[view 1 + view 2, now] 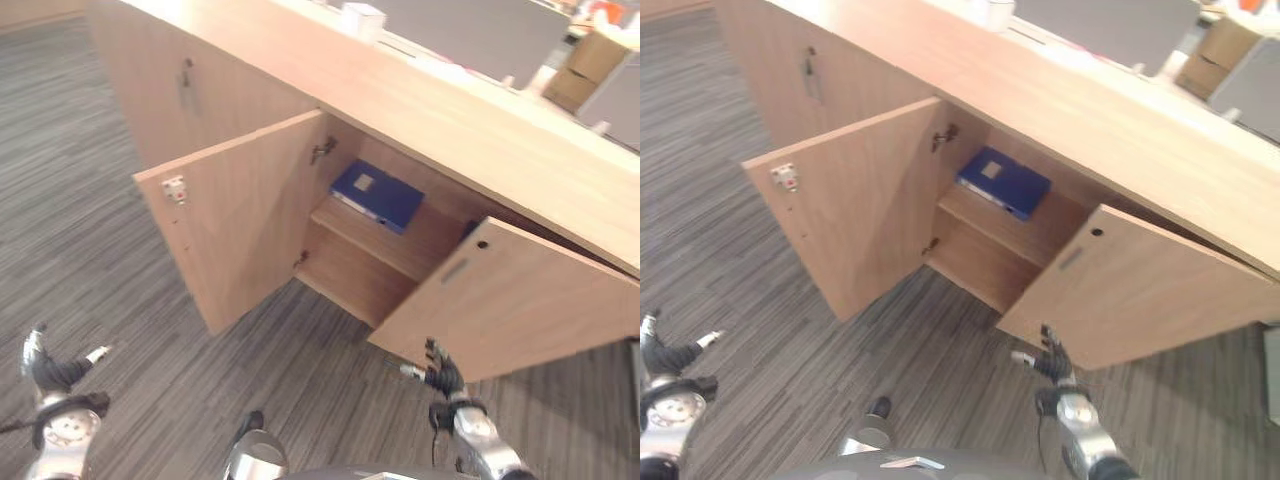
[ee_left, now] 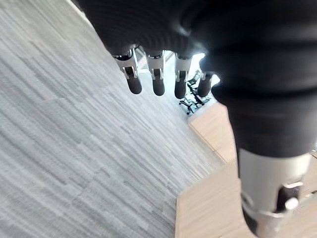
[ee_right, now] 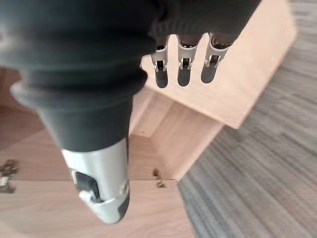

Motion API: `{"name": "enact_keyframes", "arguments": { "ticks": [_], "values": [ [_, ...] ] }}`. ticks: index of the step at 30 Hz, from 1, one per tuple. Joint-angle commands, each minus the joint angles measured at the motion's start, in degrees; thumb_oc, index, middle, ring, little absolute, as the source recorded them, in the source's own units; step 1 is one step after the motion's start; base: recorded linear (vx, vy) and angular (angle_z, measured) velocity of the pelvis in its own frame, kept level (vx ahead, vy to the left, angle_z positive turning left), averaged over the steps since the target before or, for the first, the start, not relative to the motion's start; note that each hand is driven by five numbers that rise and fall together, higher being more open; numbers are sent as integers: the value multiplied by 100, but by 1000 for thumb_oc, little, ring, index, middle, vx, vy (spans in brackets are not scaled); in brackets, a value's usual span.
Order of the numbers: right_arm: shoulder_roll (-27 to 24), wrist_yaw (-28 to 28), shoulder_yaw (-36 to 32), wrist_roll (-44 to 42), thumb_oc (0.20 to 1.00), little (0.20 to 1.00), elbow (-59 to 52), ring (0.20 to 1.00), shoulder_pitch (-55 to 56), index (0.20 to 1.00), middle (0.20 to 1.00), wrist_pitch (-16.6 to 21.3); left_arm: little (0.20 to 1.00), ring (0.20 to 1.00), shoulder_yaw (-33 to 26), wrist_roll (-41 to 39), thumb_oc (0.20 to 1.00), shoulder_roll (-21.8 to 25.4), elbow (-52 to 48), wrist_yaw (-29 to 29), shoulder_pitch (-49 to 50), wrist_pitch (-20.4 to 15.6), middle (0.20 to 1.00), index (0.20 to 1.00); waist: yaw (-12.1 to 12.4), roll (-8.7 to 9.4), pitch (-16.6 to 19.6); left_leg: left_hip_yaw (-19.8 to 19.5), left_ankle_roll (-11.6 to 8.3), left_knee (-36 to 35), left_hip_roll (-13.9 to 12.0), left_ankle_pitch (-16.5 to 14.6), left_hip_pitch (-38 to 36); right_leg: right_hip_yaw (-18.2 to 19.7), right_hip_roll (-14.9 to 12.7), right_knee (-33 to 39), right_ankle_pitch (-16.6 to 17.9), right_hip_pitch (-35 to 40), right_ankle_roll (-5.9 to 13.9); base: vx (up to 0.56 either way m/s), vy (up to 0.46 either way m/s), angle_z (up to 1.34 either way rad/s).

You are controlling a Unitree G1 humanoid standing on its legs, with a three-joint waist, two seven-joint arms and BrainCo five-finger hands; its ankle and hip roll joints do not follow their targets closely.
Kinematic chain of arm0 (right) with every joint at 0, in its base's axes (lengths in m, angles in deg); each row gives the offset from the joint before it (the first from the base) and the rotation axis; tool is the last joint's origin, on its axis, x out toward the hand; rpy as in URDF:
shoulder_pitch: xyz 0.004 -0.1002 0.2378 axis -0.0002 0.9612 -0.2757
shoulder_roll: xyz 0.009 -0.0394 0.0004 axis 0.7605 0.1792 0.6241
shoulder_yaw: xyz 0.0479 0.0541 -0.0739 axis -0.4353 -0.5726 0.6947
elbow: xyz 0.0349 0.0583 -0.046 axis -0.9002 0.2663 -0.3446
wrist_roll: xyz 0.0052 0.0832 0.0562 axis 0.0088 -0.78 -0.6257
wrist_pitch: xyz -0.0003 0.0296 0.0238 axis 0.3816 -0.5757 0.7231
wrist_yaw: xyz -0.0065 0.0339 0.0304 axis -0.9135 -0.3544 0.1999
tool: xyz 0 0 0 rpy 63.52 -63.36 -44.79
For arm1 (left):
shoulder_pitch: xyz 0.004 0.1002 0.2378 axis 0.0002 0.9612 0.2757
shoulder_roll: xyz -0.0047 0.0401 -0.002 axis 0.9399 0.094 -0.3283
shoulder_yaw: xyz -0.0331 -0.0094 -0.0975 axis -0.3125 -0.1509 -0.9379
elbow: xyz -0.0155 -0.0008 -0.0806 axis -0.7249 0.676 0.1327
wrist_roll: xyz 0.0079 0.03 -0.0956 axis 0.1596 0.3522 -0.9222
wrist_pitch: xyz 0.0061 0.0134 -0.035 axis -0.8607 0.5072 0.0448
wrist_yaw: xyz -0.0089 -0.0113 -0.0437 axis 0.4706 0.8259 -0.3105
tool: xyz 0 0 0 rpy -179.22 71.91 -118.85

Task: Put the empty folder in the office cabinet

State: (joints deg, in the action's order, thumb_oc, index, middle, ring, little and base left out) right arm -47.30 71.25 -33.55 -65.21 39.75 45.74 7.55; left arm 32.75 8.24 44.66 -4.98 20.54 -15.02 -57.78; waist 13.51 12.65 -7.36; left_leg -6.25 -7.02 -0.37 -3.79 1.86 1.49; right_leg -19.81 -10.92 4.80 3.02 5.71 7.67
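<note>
Left eye view showed blue folder [image 1: 377,194] on cabinet shelf [image 1: 385,243]; both hands empty, fingers relaxed apart. Right hand [image 1: 441,372] should swing right door [image 1: 520,305] shut squarely, left hand [image 1: 48,370] idle.

Head stereo pair: high, looking down at 12 o'clock onto the open cabinet [image 1: 400,250] and carpet [image 1: 80,230], a step back; both share this. Left wrist camera: close along its fingers [image 2: 158,82], facing carpet. Right wrist camera: close, facing cabinet interior.
</note>
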Motion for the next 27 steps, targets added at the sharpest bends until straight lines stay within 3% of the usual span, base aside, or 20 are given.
{"name": "enact_keyframes", "arguments": {
  "ticks": [1, 7, 10, 12, 15, 16, 23, 24, 27],
  "values": [
    [-556, 272, 101, 388, 1000, 1000, -370, 1000, -124, 1000, 1000, 145, 1000, 1000, 22, 165, 1000, 424, 518, 170, -251, -380, 1000, 1000, -113, -345, 243, 473, 303, -292, 126, -155, -181, -31, -193, -265, 240, -413, 372, -42, 76, -34],
    [-730, 391, -207, 826, 1000, 1000, -192, 1000, 548, 1000, 1000, 66, 1000, 1000, -176, 229, 1000, 1180, 821, 107, -496, -396, 1000, 1000, -606, -209, 185, 831, 346, -331, 168, -259, -327, 302, -225, -323, 388, -574, 444, -16, 77, -38],
    [-708, 387, -291, 824, 1000, 1000, -161, 1000, 623, 1000, 1000, 61, 1000, 1000, -206, 248, 1000, 1255, 825, 98, -512, -373, 1000, 1000, -662, -184, 170, 887, 357, -338, 176, -273, -354, 377, -230, -333, 423, -606, 453, -9, 34, -18],
    [-660, 342, -612, 647, 1000, 1000, -39, 1000, 724, 1000, 1000, 45, 1000, 1000, -258, 150, 1000, 1589, 1075, -51, -675, -333, 1000, 1000, -923, -75, 113, 1101, 376, -363, 171, -311, -436, 594, -218, -388, 511, -722, 479, -17, 77, -34],
    [-656, 335, -663, 614, 1000, 1000, -58, 1000, 745, 1000, 1000, 47, 1000, 1000, -274, 129, 1000, 1664, 1119, -103, -689, -328, 1000, 1000, -963, -47, 91, 1142, 381, -368, 167, -323, -454, 645, -207, -390, 531, -747, 485, -11, 36, -23],
    [-618, 365, -698, 519, 1000, 1000, -78, 1000, 777, 1000, 1000, 33, 1000, 1000, -274, 29, 1000, 1829, 1263, -242, -822, -303, 1000, 1000, -1065, 43, 48, 1254, 380, -373, 144, -342, -500, 770, -177, -408, 598, -813, 502, -14, 13, -15],
    [-531, 479, -666, 404, 1000, 1000, -122, 1000, 830, 1000, 1000, -13, 1000, 1000, 17, -164, 1000, 1855, 1395, -743, -994, -296, 1000, 1000, -1298, 235, 15, 1512, 381, -400, 87, -401, -659, 1078, -98, -435, 730, -900, 528, -4, 14, -30],
    [-443, 536, -676, 453, 1000, 1000, -79, 1000, 916, 1000, 1000, -59, 1000, 1000, 178, -218, 1000, 1597, 1279, -1024, -902, -309, 1000, 1000, -1488, 257, 72, 1735, 400, -431, 85, -462, -807, 1304, -77, -459, 831, -954, 556, 7, 56, -16],
    [-407, 519, -746, 534, 1000, 1000, -26, 1000, 943, 1000, 1000, -81, 1000, 1000, 262, -297, 1000, 1353, 1179, -1148, -812, -313, 1000, 1000, -1579, 227, 94, 1861, 424, -442, 107, -495, -903, 1419, -75, -484, 868, -980, 562, 13, 80, -45]
  ]
}}
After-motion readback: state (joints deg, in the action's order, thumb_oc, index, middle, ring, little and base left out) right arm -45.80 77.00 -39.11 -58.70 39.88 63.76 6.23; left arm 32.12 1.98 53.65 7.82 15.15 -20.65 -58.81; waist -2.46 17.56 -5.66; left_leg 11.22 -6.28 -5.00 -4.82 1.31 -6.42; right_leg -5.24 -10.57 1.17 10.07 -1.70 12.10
